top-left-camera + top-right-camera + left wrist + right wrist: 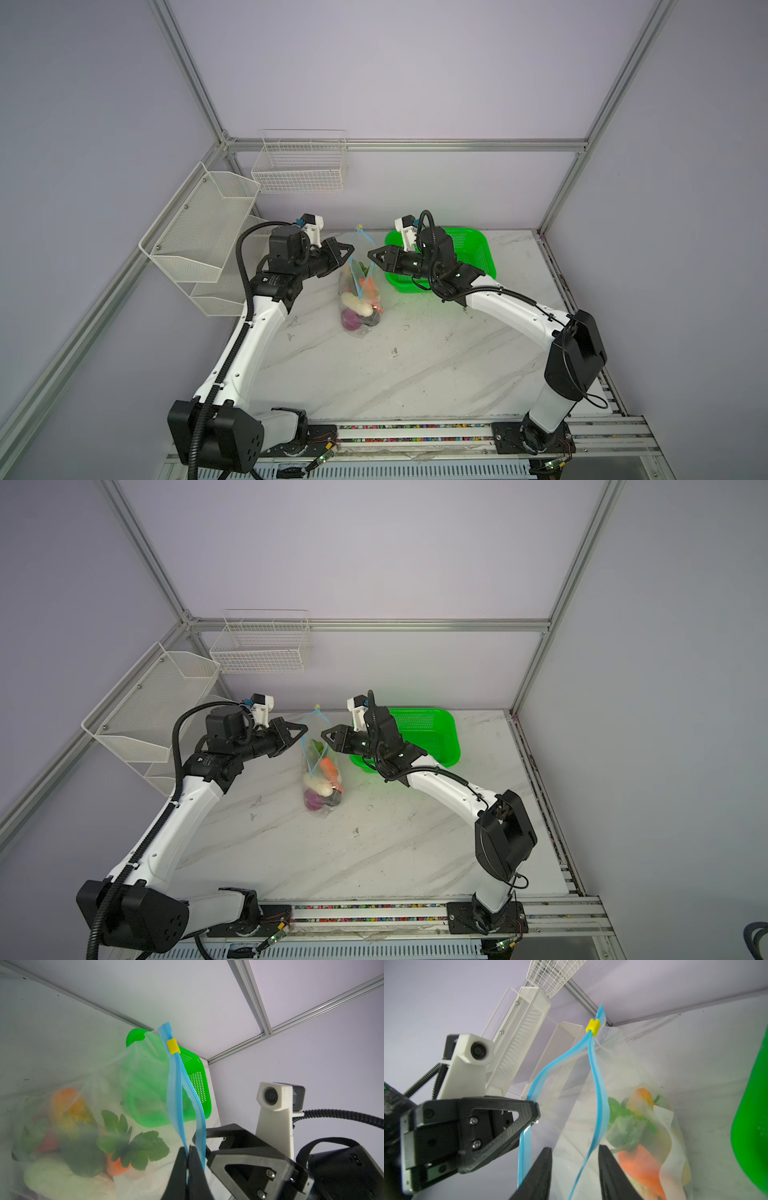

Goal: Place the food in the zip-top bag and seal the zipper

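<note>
Zip-top bag [360,291] sits loaded, mouth gaping; left fingers [178,1169] pinch one zipper [175,1088] lip, right fingers [542,1172] spread, released. Bag could sag, spilling food [356,305].

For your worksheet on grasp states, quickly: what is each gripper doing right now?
Left gripper: closed, pinching the blue zipper.
Right gripper: open, jaws astride the zipper, holding nothing.

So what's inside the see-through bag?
Inside the zip-top bag sit toy vegetables: a white oblong, purple onion, orange carrot and greens. Whatever lies underneath the pile is covered.
</note>
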`<state>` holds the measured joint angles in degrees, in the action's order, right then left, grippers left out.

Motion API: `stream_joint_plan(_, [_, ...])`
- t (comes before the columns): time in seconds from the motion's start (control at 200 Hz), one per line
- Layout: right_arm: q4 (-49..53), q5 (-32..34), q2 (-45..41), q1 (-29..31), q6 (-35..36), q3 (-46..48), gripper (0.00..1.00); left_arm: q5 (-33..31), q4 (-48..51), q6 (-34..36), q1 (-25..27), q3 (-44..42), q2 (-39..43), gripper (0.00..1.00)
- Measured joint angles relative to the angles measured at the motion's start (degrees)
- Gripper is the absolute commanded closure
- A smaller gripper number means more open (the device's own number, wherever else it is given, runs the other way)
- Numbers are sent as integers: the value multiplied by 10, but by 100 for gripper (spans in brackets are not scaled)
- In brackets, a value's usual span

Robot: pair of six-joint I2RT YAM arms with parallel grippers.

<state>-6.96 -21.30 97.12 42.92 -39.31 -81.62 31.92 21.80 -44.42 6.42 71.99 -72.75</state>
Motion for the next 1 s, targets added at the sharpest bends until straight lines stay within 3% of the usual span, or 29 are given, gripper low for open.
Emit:
stream_joint_plan(0.12, [15,39,-61,0,30,62,22,4,-8,0,0,-3,0,100])
stream_joint_plan(0.2, [19,69,-108,0,54,102,3,7,-13,-1,0,-7,0,100])
stream_joint_plan(0.365, [25,144,-205,0,86,195,3,9,-26,-6,0,-21,1,100])
stream_joint_plan(0.505, [27,207,-236,0,111,274,3,9,-30,-10,0,-22,1,100])
stream_joint_plan(0.69, [21,244,-192,0,141,353,3,9,-31,-10,0,-22,1,100])
stream_joint_plan(1.0, [-50,270,-88,-30,185,363,6,9,-32,-10,0,-22,1,100])
